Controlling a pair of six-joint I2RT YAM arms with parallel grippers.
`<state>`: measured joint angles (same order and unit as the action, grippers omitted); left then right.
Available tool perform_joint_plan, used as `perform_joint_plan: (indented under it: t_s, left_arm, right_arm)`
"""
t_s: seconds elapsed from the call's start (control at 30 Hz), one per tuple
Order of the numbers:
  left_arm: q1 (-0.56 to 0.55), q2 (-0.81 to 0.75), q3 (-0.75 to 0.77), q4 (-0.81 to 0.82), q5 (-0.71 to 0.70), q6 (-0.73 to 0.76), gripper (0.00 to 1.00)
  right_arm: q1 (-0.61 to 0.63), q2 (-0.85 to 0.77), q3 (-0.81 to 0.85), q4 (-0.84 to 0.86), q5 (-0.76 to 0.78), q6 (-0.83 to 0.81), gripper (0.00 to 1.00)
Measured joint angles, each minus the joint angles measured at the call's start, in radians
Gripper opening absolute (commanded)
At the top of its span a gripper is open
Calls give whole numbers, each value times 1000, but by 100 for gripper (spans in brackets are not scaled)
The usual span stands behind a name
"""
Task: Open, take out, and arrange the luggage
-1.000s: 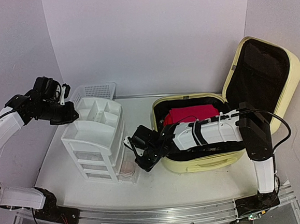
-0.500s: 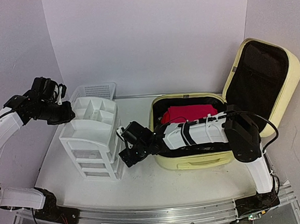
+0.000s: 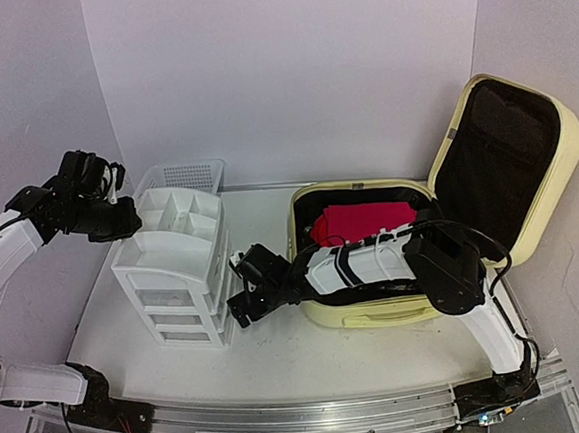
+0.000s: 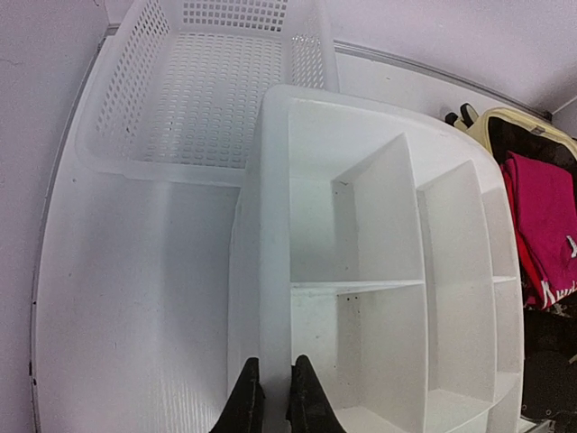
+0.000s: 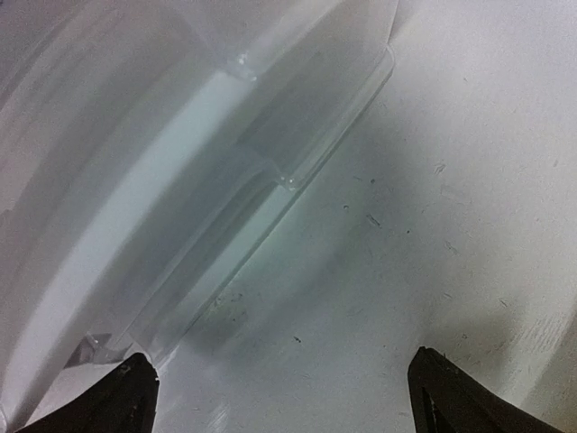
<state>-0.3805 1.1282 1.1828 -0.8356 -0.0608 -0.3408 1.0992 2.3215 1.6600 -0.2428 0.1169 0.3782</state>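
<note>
Standing at the left of the tabletop (image 3: 311, 365), a white drawer unit (image 3: 178, 270) has a mesh basket (image 3: 184, 175) behind it. The left fingers (image 4: 245, 401) pinch its top rim; the right fingers (image 5: 126, 397) are spread wide just beside its base. The right arm (image 3: 363, 261) crosses the luggage (image 3: 378, 315), hiding part of the inside. Pale yellow, at the right, it lies open, its black-lined lid upright and a red garment (image 3: 362, 221) inside.

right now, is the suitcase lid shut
No, the lid of the pale-yellow suitcase stands raised, black lining showing, red cloth inside.
</note>
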Motion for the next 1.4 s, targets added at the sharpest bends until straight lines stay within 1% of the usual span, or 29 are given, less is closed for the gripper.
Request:
perform_joint_plan:
  t_s: [0.03, 0.1, 0.17, 0.27, 0.43, 0.47, 0.53, 0.63, 0.67, 0.7, 0.8, 0.83, 0.9, 0.97, 1.03, 1.1, 1.23, 1.4]
  left_arm:
    - [0, -3, -2, 0, -4, 0, 12]
    - [-2, -9, -6, 3, -10, 1, 14]
    - [-5, -15, -10, 3, -28, 8, 19]
    - [-13, -17, -9, -3, -63, 30, 34]
    - [-14, -14, 31, -82, -114, 72, 66]
    - [-14, -14, 45, -108, -122, 79, 70]
    - [-14, -14, 79, -155, -131, 93, 74]
    - [-13, -14, 160, -224, -127, 108, 75]
    - [-13, -14, 211, -247, -112, 109, 73]
    - [-14, -14, 230, -250, -102, 109, 71]
    - [-22, 2, 330, -278, 22, 102, 69]
    - [-37, 12, 352, -280, 51, 98, 69]
    - [-126, 49, 401, -285, 72, 83, 69]
    - [-249, 98, 435, -283, 66, 71, 67]
    - [-341, 153, 458, -285, 61, 51, 64]
    - [-405, 220, 483, -290, 48, 28, 60]
    - [-459, 333, 502, -291, -8, -32, 55]
    - [-466, 424, 502, -292, -105, -98, 50]
  right_arm:
    - [0, -4, -8, 7, 0, 3, 98]
    - [1, -23, -35, 22, -6, 7, 98]
    - [6, -53, -60, 7, -21, 7, 98]
    - [16, -124, -78, -53, -44, -5, 98]
    - [32, -298, -88, -150, -82, -22, 98]
    - [32, -340, -93, -166, -87, -26, 98]
    - [29, -425, -111, -190, -92, -33, 98]
    - [29, -528, -155, -205, -85, -42, 98]
    - [28, -557, -172, -213, -77, -45, 98]
    - [27, -580, -189, -219, -67, -50, 98]
    - [26, -610, -232, -231, -35, -61, 98]
    - [26, -610, -240, -235, -27, -63, 98]
    - [26, -610, -264, -247, -12, -67, 98]
    - [26, -610, -282, -259, 1, -69, 98]
    - [25, -610, -293, -267, 11, -72, 98]
    - [25, -610, -298, -274, 24, -74, 98]
    - [25, -623, -320, -274, 39, -74, 98]
    - [25, -676, -379, -278, 74, -74, 98]
